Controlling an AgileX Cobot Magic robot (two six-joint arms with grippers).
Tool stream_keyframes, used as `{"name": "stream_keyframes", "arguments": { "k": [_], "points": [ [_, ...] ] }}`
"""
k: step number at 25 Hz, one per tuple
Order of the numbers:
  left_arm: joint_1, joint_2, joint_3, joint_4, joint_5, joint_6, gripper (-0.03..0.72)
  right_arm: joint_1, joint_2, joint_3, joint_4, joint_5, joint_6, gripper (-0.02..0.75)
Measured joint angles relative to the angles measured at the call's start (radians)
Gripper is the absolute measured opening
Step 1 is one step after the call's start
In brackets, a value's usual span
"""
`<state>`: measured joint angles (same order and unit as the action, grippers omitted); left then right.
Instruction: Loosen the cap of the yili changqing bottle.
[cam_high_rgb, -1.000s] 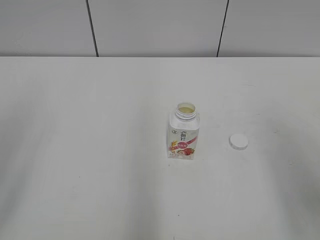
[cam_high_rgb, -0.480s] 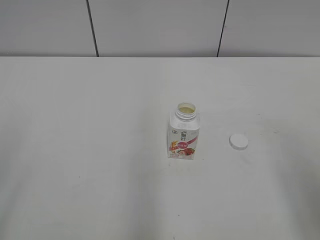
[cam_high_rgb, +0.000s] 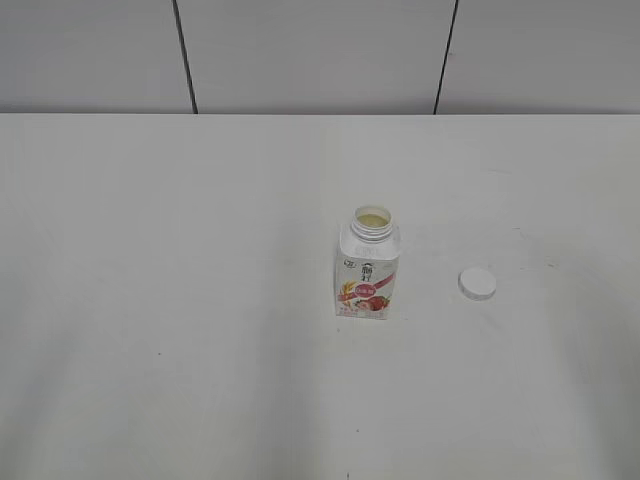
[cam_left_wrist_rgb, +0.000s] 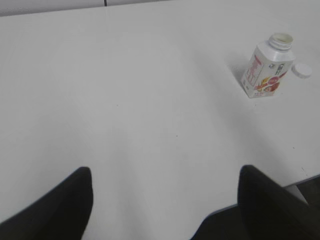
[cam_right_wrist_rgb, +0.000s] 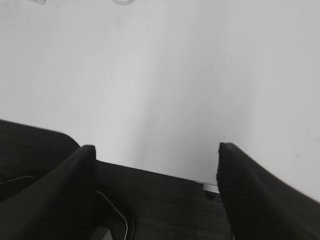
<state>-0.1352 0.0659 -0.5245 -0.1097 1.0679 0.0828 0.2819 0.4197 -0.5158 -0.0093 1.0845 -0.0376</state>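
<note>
Evidently complete: small round white plastic cap (cam_high_rgb: 477, 284) lies just right of, apart from, the upright, open-necked white squarish plastic yili changqing bottle (cam_high_rgb: 367, 265); left gripper (cam_left_wrist_rgb: 165, 200) and right gripper (cam_right_wrist_rgb: 155, 175), well away, gape wide, empty.

white table (cam_high_rgb: 200, 300), pale panelled wall (cam_high_rgb: 320, 50) with dark vertical seams behind
</note>
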Motion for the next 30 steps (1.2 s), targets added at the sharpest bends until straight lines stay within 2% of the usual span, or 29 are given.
{"name": "stream_keyframes", "arguments": {
  "k": [4,17,30],
  "points": [
    [0.000,-0.050,0.000,-0.002,-0.007,0.000,0.522,0.000,-0.096,0.000,-0.019,0.000,-0.001,0.587],
    [0.000,-0.073,0.000,-0.004,-0.007,0.000,0.497,0.000,-0.414,0.002,-0.038,0.002,-0.001,0.587],
    [0.001,-0.073,0.000,-0.004,-0.007,0.000,0.489,0.000,-0.428,0.003,-0.043,0.002,0.000,0.587]
  ]
}}
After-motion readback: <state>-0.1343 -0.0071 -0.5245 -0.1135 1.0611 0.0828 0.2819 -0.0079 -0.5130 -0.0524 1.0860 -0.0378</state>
